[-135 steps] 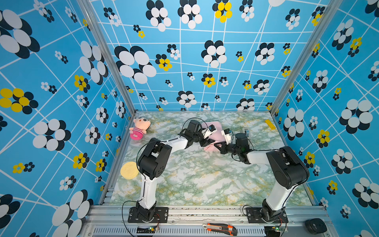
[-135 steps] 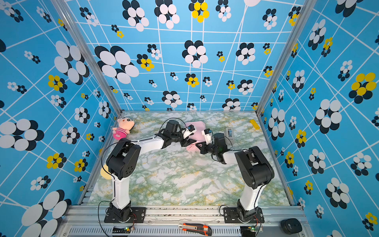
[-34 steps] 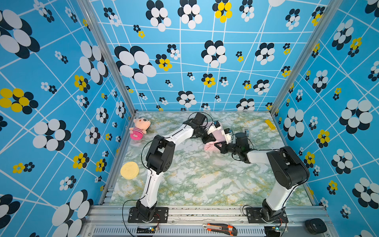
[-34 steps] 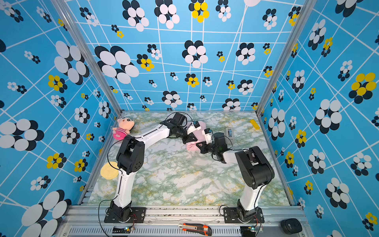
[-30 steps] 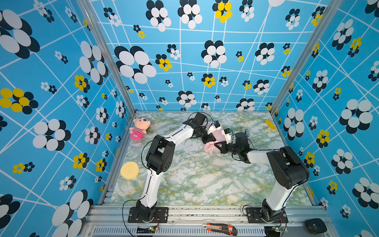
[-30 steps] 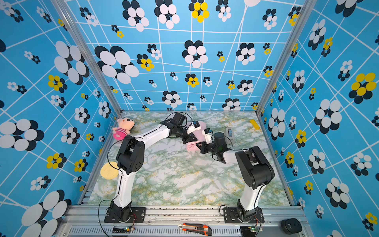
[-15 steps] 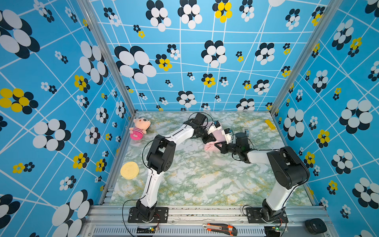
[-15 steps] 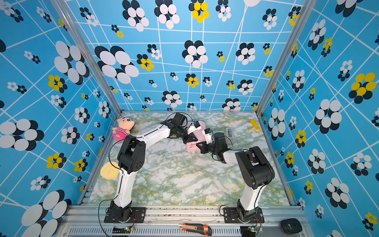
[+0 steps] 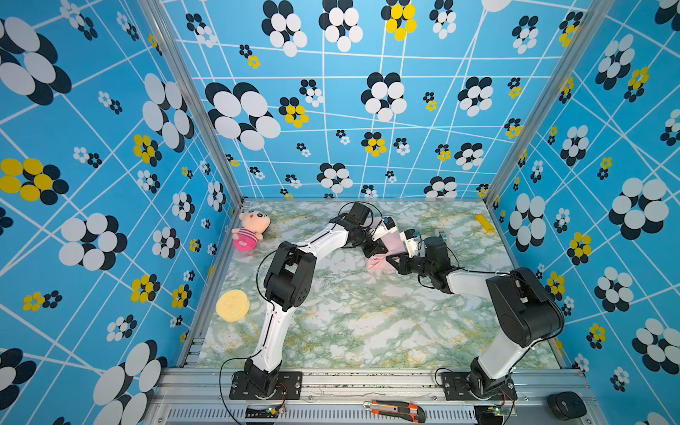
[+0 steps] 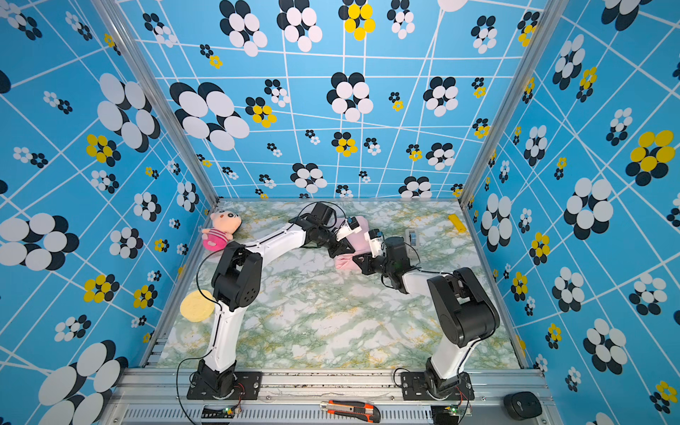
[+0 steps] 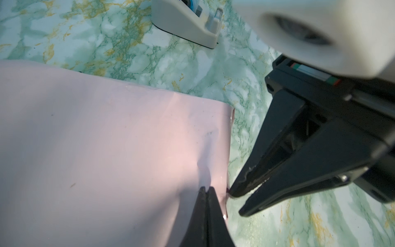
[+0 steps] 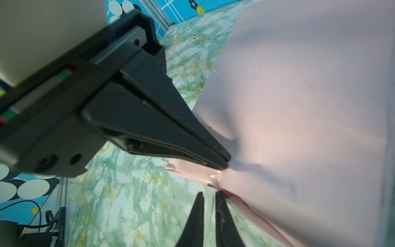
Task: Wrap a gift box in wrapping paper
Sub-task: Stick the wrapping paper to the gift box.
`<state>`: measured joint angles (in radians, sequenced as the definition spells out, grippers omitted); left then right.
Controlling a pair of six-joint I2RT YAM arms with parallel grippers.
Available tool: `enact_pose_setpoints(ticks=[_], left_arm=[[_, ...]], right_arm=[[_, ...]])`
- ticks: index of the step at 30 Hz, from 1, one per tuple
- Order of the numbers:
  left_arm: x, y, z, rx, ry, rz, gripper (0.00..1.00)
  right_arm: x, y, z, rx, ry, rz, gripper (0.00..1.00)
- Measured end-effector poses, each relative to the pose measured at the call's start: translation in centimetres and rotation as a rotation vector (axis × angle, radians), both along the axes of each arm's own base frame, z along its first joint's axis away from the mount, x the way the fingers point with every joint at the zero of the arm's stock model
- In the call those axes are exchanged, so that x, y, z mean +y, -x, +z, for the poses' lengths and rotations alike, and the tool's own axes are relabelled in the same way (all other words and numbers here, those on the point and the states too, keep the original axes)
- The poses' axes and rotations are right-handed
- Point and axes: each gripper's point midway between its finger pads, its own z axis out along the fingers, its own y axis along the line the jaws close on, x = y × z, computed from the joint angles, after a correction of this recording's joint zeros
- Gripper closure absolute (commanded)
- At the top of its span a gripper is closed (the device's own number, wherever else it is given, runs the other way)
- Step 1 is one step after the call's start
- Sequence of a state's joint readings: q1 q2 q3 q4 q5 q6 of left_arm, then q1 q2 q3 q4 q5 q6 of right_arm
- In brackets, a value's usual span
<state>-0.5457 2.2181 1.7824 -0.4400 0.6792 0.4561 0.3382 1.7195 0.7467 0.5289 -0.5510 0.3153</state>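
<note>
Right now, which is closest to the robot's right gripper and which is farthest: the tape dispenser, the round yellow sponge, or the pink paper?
In a top view, starting from the right gripper:
1. wrapping paper: right at the fingertips, in the middle of the table.
2. tape dispenser: just past the arm, toward the back wall.
3. yellow sponge: far across, at the table's left edge.

No clean readable text anywhere. Right wrist view: tiny white serial-style print runs along a black base block, too blurred to read (starts maybe "J6"). In a top view, white stickers on the wrist cameras, print illegible.
</note>
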Motion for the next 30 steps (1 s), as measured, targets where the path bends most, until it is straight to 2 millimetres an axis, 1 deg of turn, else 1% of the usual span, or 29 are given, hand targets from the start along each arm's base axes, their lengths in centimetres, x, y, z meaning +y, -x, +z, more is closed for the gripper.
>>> enact_pose_setpoints(ticks=[14,20,24,30], left_arm=[[0.0,0.0,0.0,-0.002,0.001,0.000,0.98],[0.0,-0.1,0.0,-0.006,-0.002,0.003,0.98],[0.0,-0.2,0.0,-0.010,-0.001,0.004,0.97],[0.0,-0.2,0.1,-0.012,0.000,0.004,0.98]], right_arm=[[-0.1,0.1,-0.2,0.034,-0.017,-0.017,0.85],[-0.3,0.7,-1.1,0.061,-0.013,-0.020,0.85],[-0.3,0.8,-1.6,0.077,-0.012,-0.026,0.87],[-0.5,0.7,-3.0,0.116,-0.001,-0.048,0.89]])
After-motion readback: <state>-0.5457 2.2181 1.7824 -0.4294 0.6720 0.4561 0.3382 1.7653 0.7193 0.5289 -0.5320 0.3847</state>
